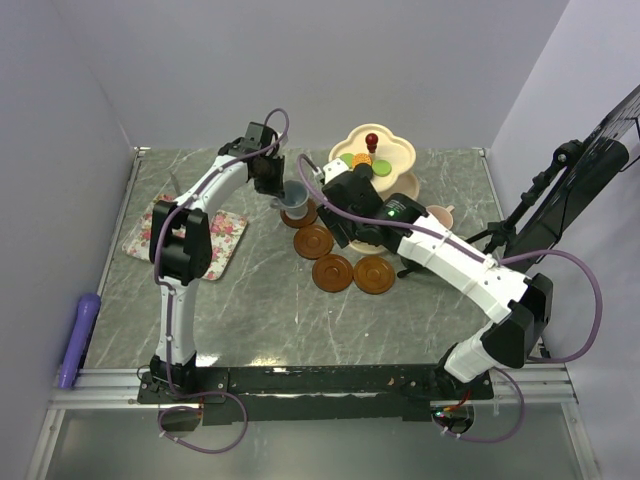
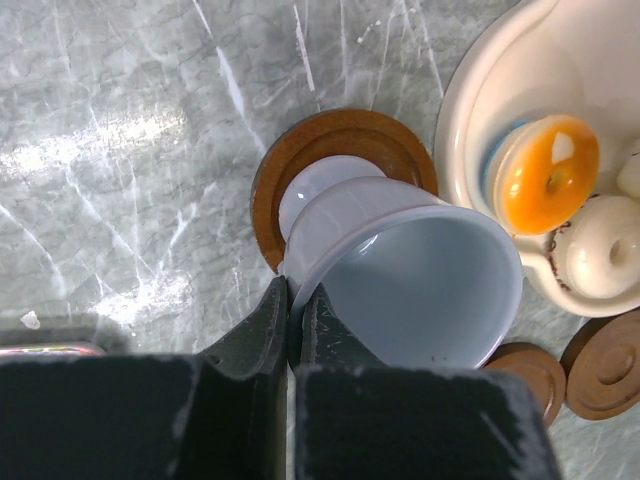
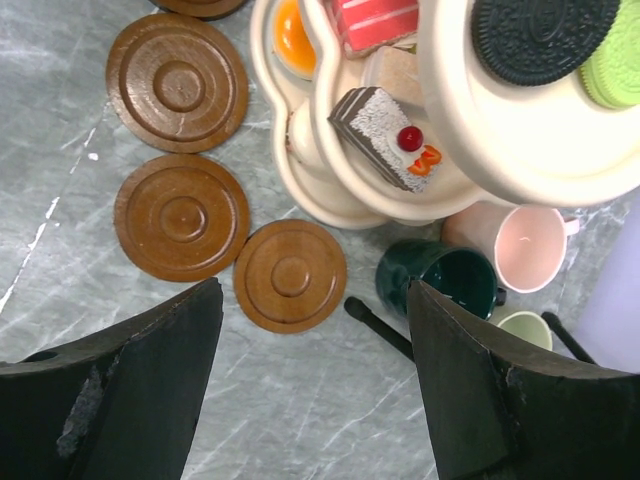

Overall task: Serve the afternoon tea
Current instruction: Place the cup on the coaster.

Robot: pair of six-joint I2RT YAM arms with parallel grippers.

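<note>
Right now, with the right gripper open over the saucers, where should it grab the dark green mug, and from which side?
Probably its rim wall, from above, on the side facing the nearest saucer, pinching inside and out. The dark green mug stands upright, mouth open; the stand, pink mug and light green mug crowd its other sides.

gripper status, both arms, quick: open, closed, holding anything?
Left gripper: closed on the rim of the grey-blue mug.
Right gripper: open, holding nothing.
</note>
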